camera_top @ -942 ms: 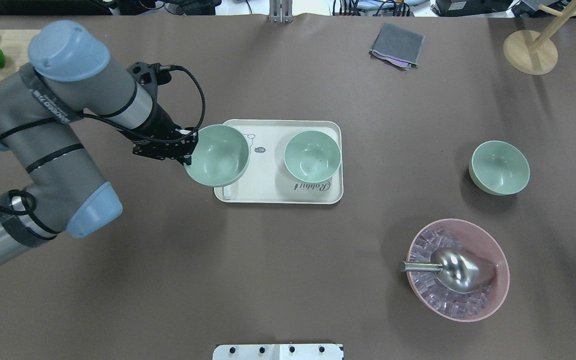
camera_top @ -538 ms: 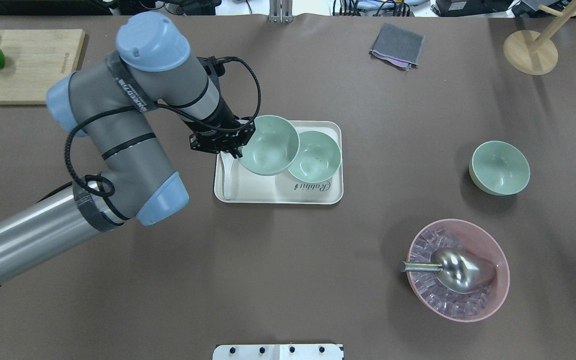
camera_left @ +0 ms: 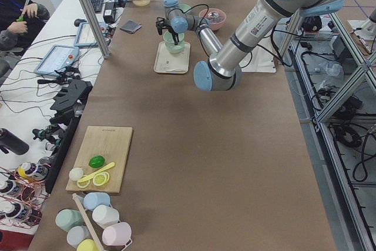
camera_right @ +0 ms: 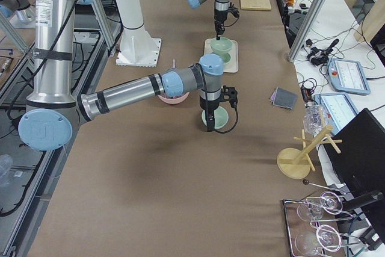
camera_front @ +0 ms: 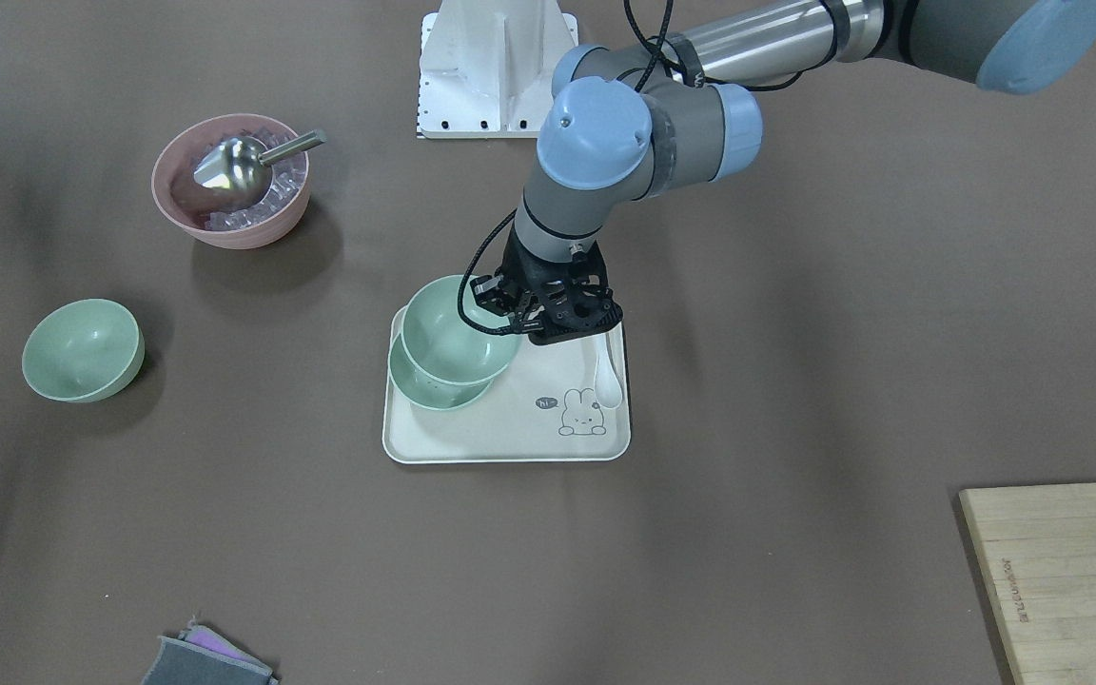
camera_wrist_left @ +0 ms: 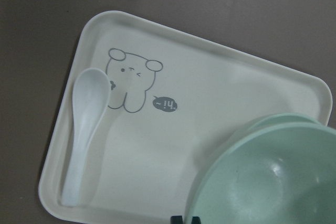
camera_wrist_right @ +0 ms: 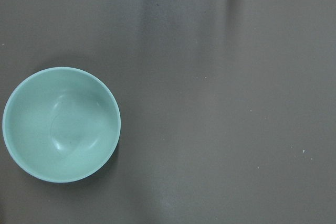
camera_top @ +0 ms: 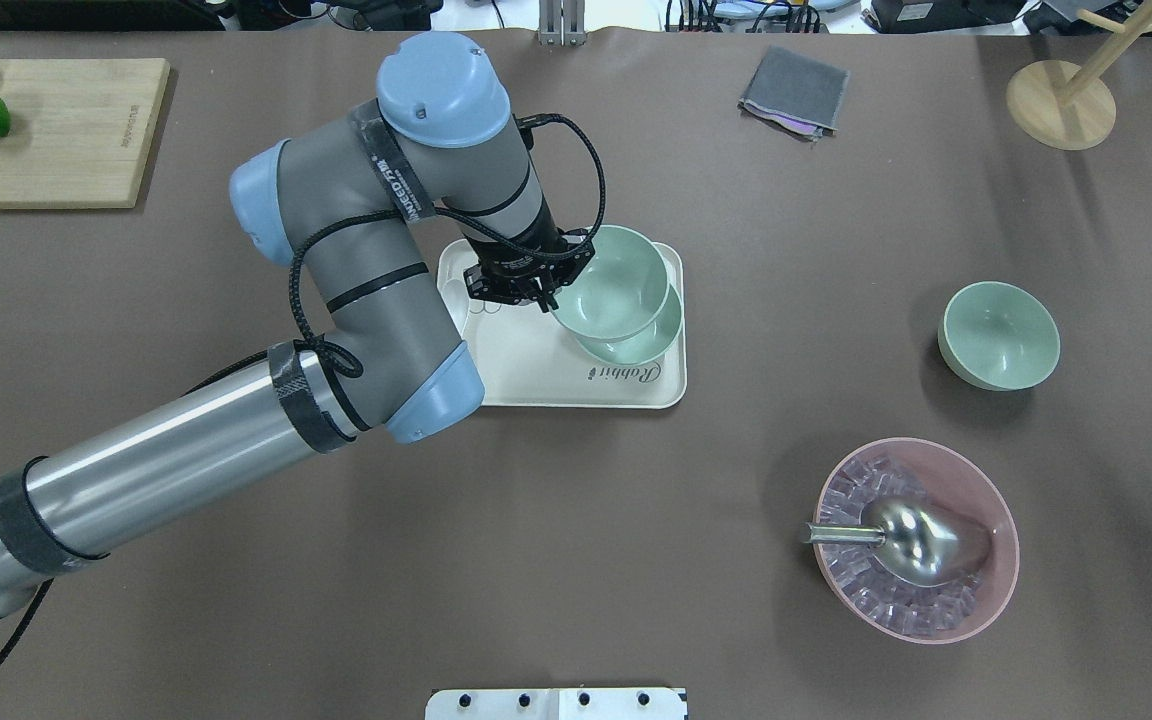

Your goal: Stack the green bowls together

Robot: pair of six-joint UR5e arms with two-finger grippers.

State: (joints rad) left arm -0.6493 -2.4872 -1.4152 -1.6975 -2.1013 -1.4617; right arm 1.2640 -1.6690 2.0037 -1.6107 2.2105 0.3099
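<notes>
Holding one green bowl (camera_top: 611,280) by its rim, the left gripper (camera_top: 544,296) is clamped on it just above a second green bowl (camera_top: 654,345) on the tray (camera_top: 536,372).
A white spoon (camera_wrist_left: 83,129) lies along the tray's left edge in the wrist view. The third green bowl (camera_top: 999,335) sits well apart at right, with the pink bowl (camera_top: 976,600) and scoop (camera_top: 911,540) at lower right. Brown table (camera_top: 636,560) surrounds the tray. The right gripper (camera_right: 208,123) hangs near the third bowl; it is fully open.
</notes>
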